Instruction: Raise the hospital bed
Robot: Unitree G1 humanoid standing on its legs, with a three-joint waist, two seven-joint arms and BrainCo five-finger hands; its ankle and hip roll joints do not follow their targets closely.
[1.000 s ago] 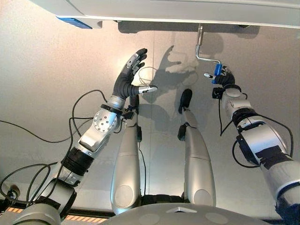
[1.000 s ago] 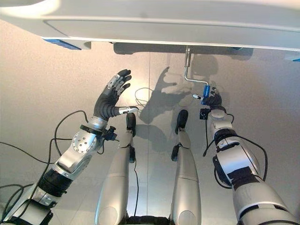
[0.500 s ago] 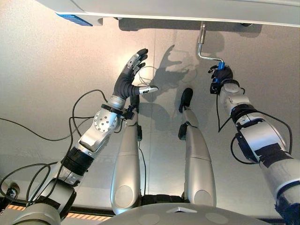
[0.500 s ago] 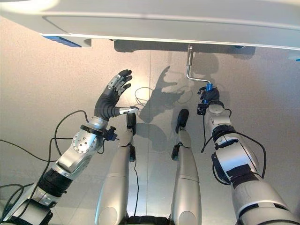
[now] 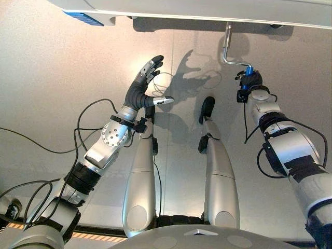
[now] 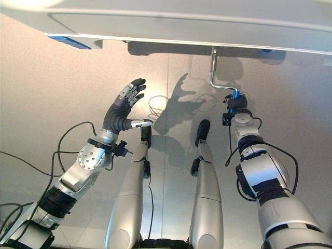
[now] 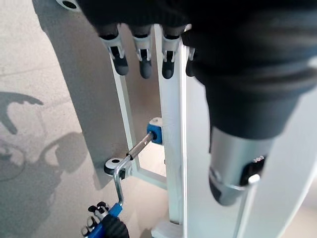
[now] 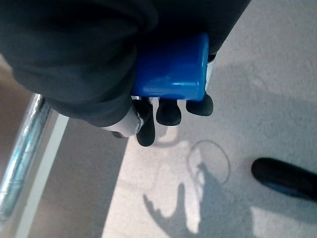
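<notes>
My right hand (image 5: 250, 82) is curled round the blue grip (image 8: 171, 69) of the bed's crank (image 5: 228, 52). In the right wrist view the dark fingertips (image 8: 168, 113) wrap under the blue cylinder, whose curved side faces the camera. The dark cover hides most of the hand there, so I cannot see the thumb.

From the grip, a thin silver rod runs sideways, bends at a right angle and rises to the underside of the bed (image 5: 207, 10). The rod's far end disappears into shadow beneath the bed's pale edge. In the left wrist view the crank shows from the other side: the shaft passes through a blue collar (image 7: 156, 131) on the white bed frame (image 7: 171, 148), and the grip sits low in the picture, partly cut off.

My left hand (image 5: 144, 83) is held up over the floor (image 5: 52, 78), well apart from the crank, fingers straight and spread, thumb out to the side, holding nothing.

The bed is cut off along the top of both eye views; a blue label (image 5: 83, 16) shows at its edge, too small to read.
</notes>
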